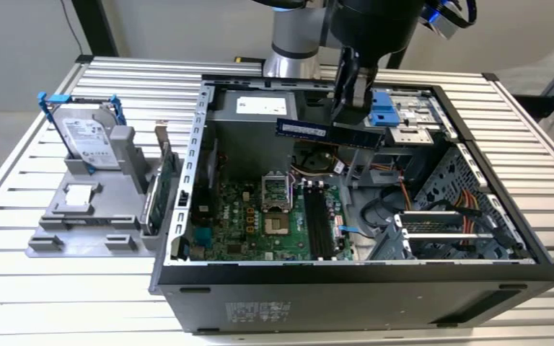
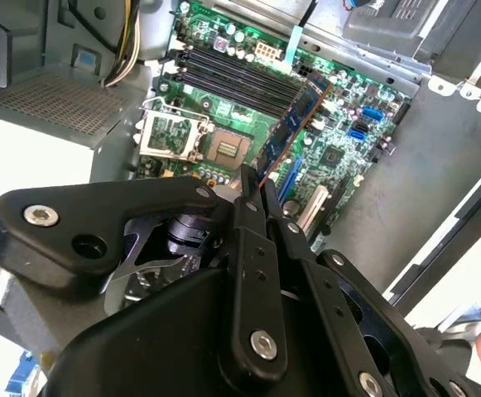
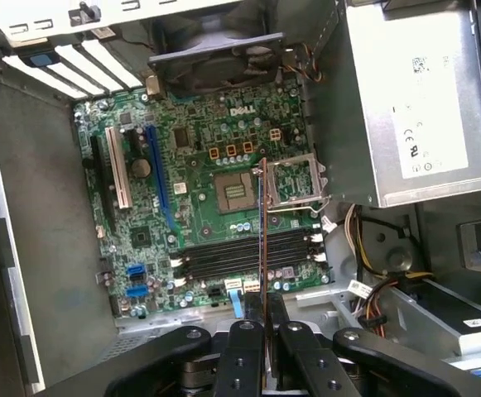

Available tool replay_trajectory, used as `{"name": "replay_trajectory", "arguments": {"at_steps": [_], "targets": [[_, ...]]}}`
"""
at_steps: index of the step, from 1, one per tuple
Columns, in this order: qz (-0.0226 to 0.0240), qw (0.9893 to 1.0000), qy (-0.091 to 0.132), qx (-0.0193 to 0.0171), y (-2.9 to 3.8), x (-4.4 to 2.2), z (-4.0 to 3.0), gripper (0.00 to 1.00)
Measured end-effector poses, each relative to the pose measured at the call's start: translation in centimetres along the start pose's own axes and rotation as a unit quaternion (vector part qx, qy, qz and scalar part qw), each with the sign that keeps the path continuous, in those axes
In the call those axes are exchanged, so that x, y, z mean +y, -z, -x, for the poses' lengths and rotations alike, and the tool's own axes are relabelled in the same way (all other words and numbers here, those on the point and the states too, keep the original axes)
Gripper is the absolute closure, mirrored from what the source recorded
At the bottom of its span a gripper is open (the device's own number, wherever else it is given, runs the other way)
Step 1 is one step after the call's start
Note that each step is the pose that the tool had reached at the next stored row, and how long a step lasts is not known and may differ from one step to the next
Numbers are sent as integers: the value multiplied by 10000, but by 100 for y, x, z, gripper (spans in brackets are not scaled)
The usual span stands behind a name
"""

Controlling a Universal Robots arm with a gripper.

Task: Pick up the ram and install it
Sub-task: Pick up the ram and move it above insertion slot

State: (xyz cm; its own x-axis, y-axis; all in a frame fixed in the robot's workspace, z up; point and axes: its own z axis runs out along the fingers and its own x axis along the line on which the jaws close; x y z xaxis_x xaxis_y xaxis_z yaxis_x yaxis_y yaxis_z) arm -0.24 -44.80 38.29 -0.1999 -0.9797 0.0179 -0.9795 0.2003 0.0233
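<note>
Two fingers of the gripper (image 3: 265, 308) are clenched on the ram (image 1: 311, 130) toward one end, and the stick hangs in the air with nothing else touching it. Below it lie the black memory slots (image 1: 317, 220) on the motherboard (image 1: 243, 216), deep in the open case (image 1: 354, 295). Lowered at this heading, I judge it would land across the slots rather than into one — and, gripped off-centre, its free end could dip and jam. Its long axis runs across the exterior view, left to right (dipping slightly rightward), roughly crosswise to the slots — free end toward that view's left.
</note>
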Motion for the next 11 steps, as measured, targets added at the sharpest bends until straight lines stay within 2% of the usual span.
{"name": "replay_trajectory", "arguments": {"at_steps": [11], "targets": [[4,9998,-199,-5,0,0,0,100]]}}
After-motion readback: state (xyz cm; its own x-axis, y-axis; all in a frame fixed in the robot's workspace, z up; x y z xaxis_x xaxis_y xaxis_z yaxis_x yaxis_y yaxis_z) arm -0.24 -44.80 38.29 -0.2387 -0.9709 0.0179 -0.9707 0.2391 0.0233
